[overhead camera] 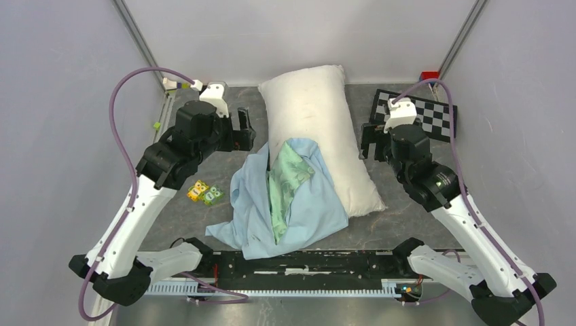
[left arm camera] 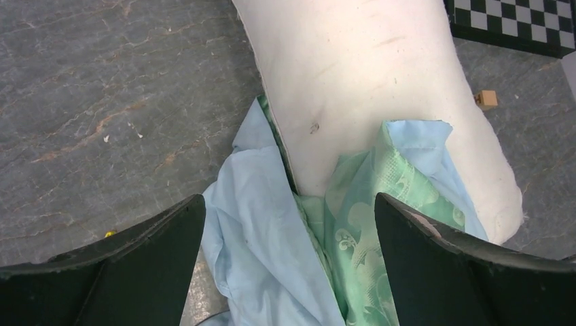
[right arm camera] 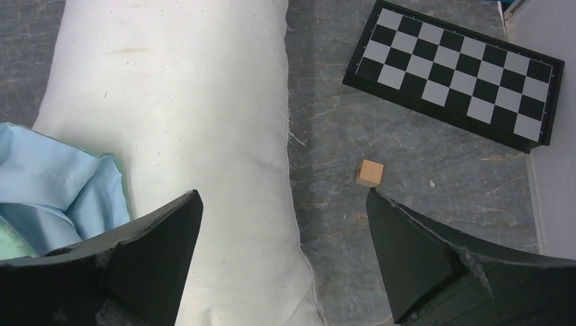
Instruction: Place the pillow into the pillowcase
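**Top view:** We see the pillow [overhead camera: 316, 122] lying at the centre of the frame on the grey table [overhead camera: 204, 231]. Its long axis runs from the upper middle down toward the lower right. The pillowcase [overhead camera: 306, 214] is crumpled over the pillow's lower left flank and spills toward the bottom of the frame, with its mint-green inner face turned up. The left gripper [overhead camera: 243, 130] hangs just left of the pillow's upper half. The right gripper [overhead camera: 369, 141] hangs just right of the pillow's middle. Both are spread wide and hold nothing. We judge the left arm nearer the pillowcase, whose cloth lies below and to the right of its fingers. 2 small coloured blocks [overhead camera: 205, 194] sit at the left, their markings too small to read. A checkerboard [overhead camera: 424, 112] lies at the upper right.

**Left wrist view:** The jaws stand apart and empty. Between them the pillow's end meets the blue and green folds at the lower centre. A small wooden cube [left arm camera: 485, 99] shows at the right.

**Right wrist view:** These jaws are also released. The pillow fills the left half and runs top to bottom. The pillowcase shows only at the left edge, and the cube and checkerboard are at the right. We read no brand, label or lettering anywhere.
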Available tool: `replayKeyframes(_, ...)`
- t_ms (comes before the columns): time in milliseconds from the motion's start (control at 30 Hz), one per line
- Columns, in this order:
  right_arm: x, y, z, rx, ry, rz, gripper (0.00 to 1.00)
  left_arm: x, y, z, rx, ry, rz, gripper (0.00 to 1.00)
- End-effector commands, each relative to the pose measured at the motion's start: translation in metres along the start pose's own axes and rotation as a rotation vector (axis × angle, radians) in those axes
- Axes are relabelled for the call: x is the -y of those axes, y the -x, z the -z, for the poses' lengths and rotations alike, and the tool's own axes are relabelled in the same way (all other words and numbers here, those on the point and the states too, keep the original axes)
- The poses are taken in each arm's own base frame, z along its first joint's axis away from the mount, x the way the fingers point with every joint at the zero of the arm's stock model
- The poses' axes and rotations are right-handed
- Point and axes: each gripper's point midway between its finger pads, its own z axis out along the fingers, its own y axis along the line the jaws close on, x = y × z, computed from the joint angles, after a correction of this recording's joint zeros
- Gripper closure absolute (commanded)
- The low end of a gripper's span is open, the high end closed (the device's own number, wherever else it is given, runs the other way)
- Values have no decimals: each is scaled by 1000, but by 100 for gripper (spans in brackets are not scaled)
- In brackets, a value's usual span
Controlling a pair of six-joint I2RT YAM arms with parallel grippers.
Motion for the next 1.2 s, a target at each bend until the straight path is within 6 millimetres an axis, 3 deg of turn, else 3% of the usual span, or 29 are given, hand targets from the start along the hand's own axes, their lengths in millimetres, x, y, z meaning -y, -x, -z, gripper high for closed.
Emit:
replayKeyframes(0,0,-8,-6,-15,-5,21,3,2,-2,-5,14,-8,35,0)
replayKeyframes(133,-15,-22,-10,-55,70,26,2,10,-24,-23,-43,-45,61,0)
replayKeyframes(233,-18,-23,-11,-49,90,19,3,16,-29,-42,-56,-61,76,0)
replayKeyframes(533,-24,-45,-24,-104,92,10,3,46,-16,-107,-94,-103,109,0)
replayKeyframes(867,-36,-85,-22,-183,165,-17,3,70,-8,-202,-122,-103,84,0)
replayKeyframes(1100,-37,-141,-43,-277,147,8,3,70,-44,-261,-211,-68,66,0)
replayKeyframes(1167,-38,-156,-52,-309,138,13,2,69,-61,-277,-240,-63,65,7)
